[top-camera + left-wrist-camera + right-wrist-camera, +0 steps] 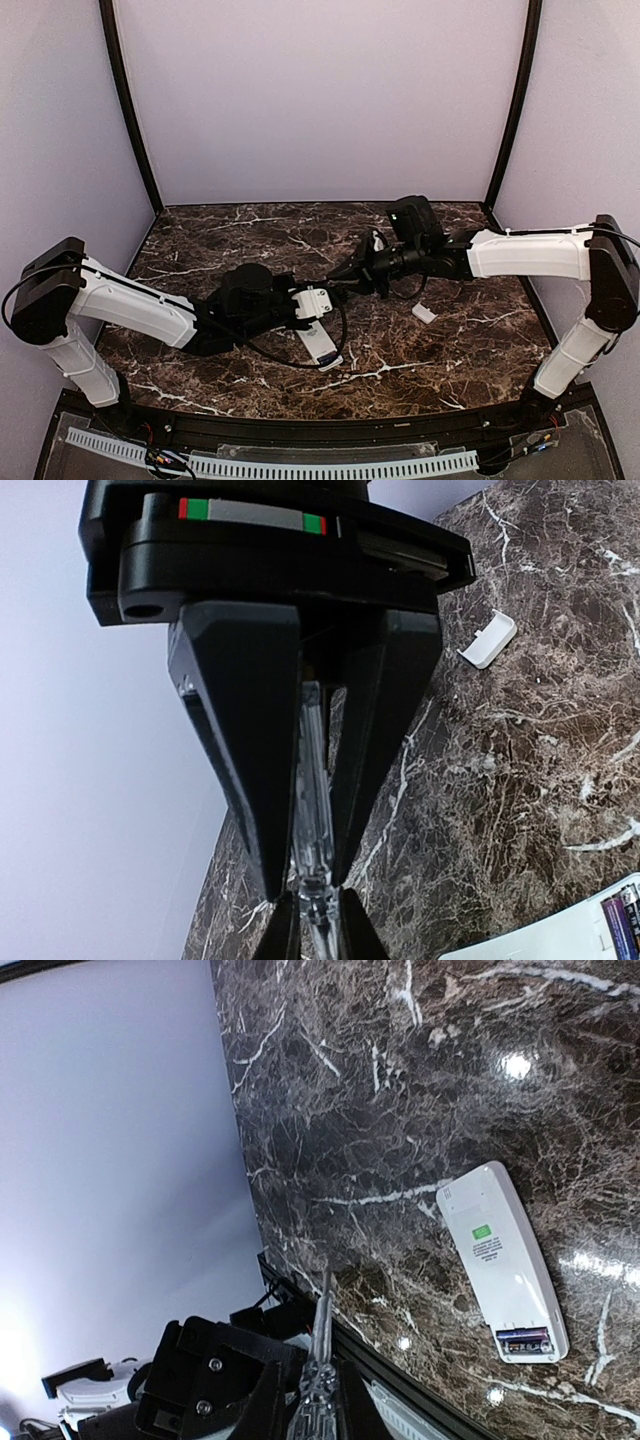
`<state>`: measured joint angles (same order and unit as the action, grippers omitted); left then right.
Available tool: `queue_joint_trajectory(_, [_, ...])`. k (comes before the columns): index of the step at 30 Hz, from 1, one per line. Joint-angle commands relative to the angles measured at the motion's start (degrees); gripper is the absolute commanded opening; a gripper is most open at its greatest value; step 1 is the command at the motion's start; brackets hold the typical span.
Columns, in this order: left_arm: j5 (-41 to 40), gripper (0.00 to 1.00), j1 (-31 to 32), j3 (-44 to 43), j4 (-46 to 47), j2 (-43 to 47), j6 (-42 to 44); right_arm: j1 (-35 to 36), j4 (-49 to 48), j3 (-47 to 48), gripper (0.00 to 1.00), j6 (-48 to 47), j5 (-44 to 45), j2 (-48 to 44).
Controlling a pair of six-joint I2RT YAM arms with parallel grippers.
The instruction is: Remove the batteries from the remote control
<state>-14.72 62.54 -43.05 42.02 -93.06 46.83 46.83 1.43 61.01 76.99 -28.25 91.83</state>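
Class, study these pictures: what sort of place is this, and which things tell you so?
Probably a robotics lab test booth: the left arm and right arm are bolted at the edge of a marble-patterned table, closed in by plain lilac walls on a black frame.

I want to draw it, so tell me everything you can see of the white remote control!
The remote control is a slim white plastic bar with rounded corners. It lies flat on the dark marble table, back up. It bears a green sticker and small dark print. One end is open, with dark batteries showing inside. Only the table touches it.
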Motion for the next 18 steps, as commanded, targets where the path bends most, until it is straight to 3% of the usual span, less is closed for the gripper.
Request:
queue_joint_trajectory(1, [-0.2, 0.00, 0.4, -1.1, 2.0, -0.2, 0.5, 1.2, -1.2, -0.6, 0.09, -0.9, -1.7, 1.0])
queue_joint_trajectory(6, [-0.8, 0.00, 0.6, -1.0, 2.2, -0.2, 1.1, 1.2, -1.2, -0.6, 0.00, -1.2, -1.7, 1.2])
queue_joint_trajectory(12, [-2.4, 0.03, 0.6, -1.5, 1.1, 0.3, -0.4, 1.4, -1.2, -0.5, 0.00, -1.8, -1.7, 0.9])
queue_joint_trajectory(13, [-3.5, 0.06, 0.6, -1.6, 0.7, 0.5, -1.5, 1.4, -1.2, -0.4, 0.00, -2.1, -1.6, 0.8])
queue_joint_trajectory(18, [-4.8, 0.44, 0.6, -1.3, -2.4, 2.8, -4.0, 1.4, -1.0, -0.6, 0.00, -4.9, -0.9, -0.7])
